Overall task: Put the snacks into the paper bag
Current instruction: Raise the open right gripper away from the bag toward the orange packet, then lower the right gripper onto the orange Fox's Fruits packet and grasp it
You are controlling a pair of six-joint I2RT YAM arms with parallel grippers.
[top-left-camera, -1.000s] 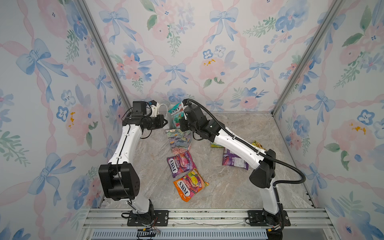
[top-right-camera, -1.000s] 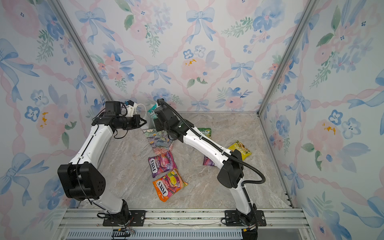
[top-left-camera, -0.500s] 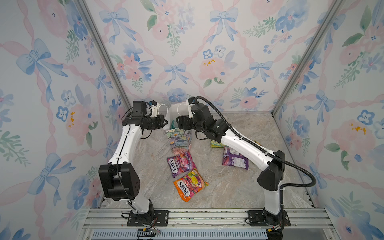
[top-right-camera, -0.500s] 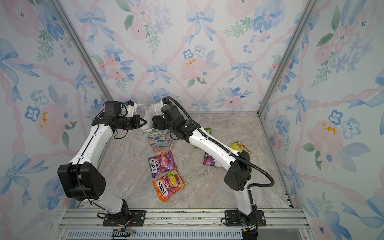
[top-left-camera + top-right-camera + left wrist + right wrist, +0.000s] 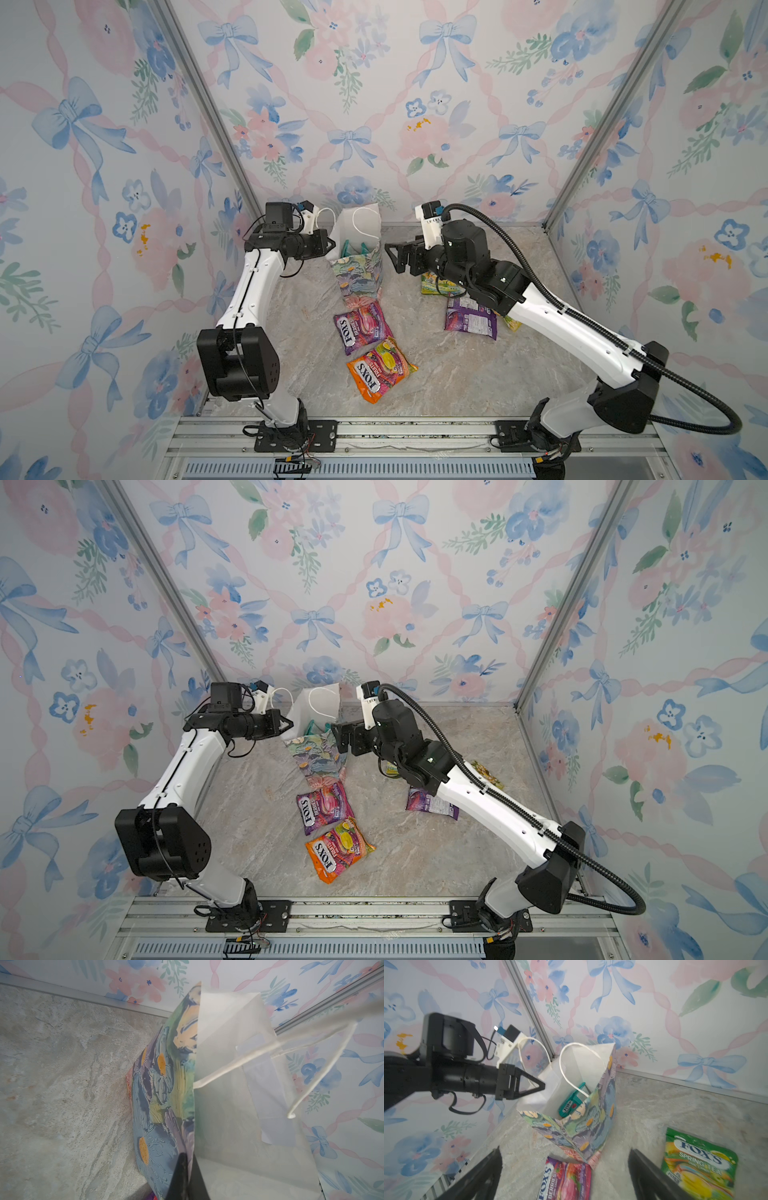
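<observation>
The left gripper (image 5: 331, 244) clamps the paper bag (image 5: 360, 270) by its rim; the right gripper (image 5: 394, 258) gapes empty beside it. 1 teal packet (image 5: 568, 1105) lies inside. The FOX'S berries packet (image 5: 362, 326) at the bag's foot looks light and slick: pinch an edge.

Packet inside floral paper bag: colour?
Teal; the glossy FOX'S packet in the paper bag shows best in the right wrist view.

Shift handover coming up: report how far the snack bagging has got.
Done: a teal FOX'S packet lies inside the paper bag. In hand: the left hand pinches the bag's rim; the right hand is open and empty. Left on the table: berries packet, orange fruits packet, purple packet, green Spring Tea packet, and a yellow packet partly under the right arm.
</observation>
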